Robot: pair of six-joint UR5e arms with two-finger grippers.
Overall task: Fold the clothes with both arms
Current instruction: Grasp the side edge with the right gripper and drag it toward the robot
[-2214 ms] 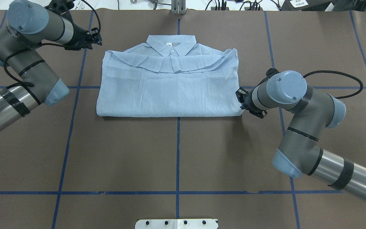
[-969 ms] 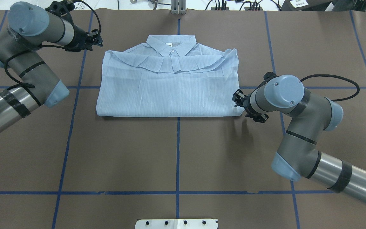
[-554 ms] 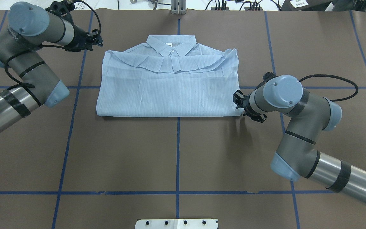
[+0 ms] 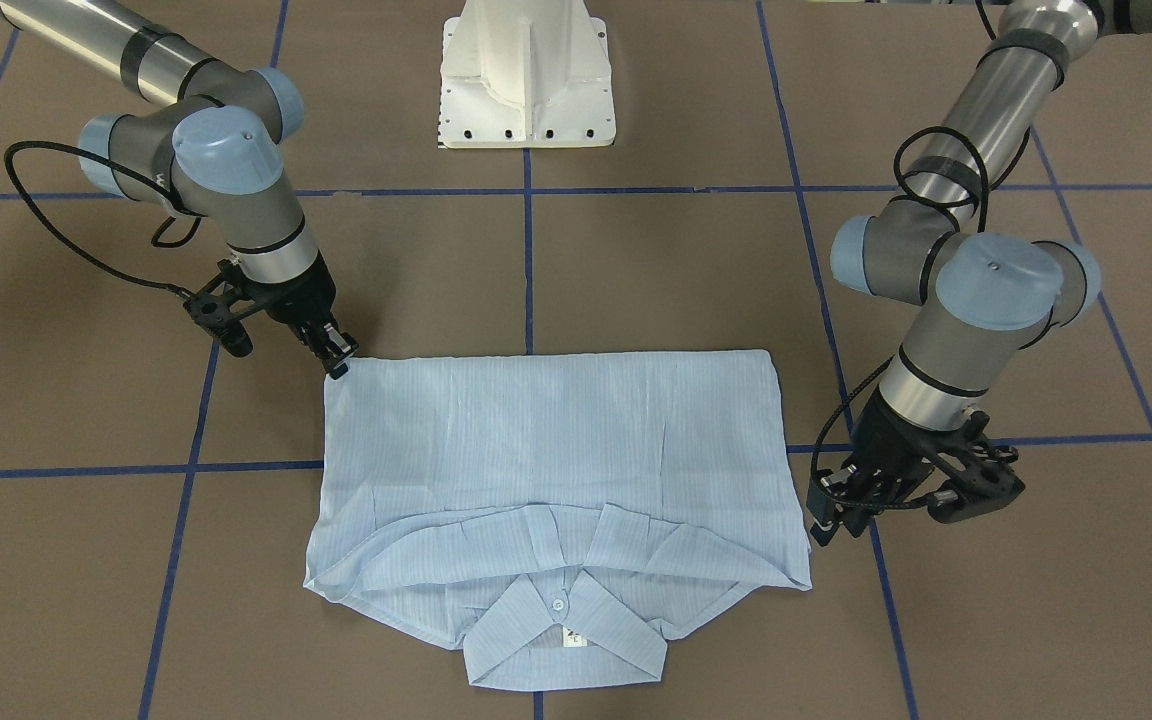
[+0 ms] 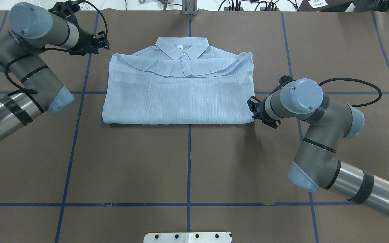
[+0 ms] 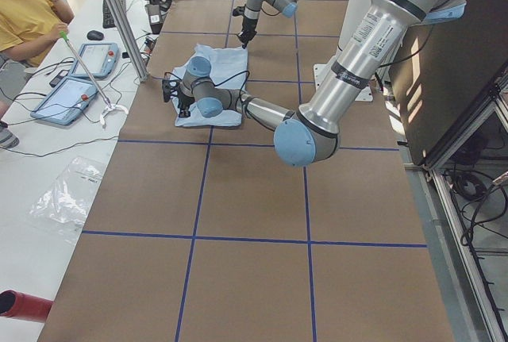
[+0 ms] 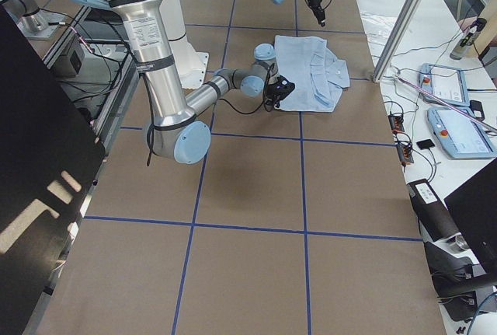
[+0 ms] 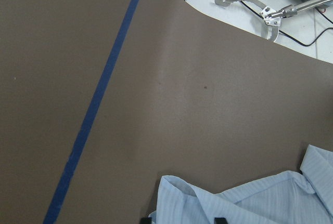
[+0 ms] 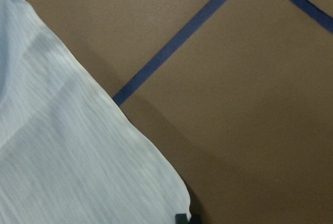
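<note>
**Shirt Corner Pick-Up: Grip Points and View Coverage**

The light-blue striped shirt [image 5: 181,94] lies flat on the brown table cover [image 5: 187,162], folded to a rectangle between the 2 grippers. One corner of its folded edge sits at the tips of the right gripper [image 4: 336,358]. The shoulder corner at the collar [image 5: 182,47] end lies just ahead of the left gripper [image 5: 104,39].

Handling: the cloth looks thin, light and limp. It will likely drape, slide and let its layers separate. Best hold: pinch every layer at the corners.

View coverage: the left wrist view shows 2 fingertips [image 8: 219,220] set apart with shoulder cloth between them and nothing gripped, a detail the overhead view does not resolve. The right wrist view shows only a sliver of the right gripper at the corner, so whether it has closed on cloth cannot be told. The front-facing view shows those tips meeting the corner.
</note>
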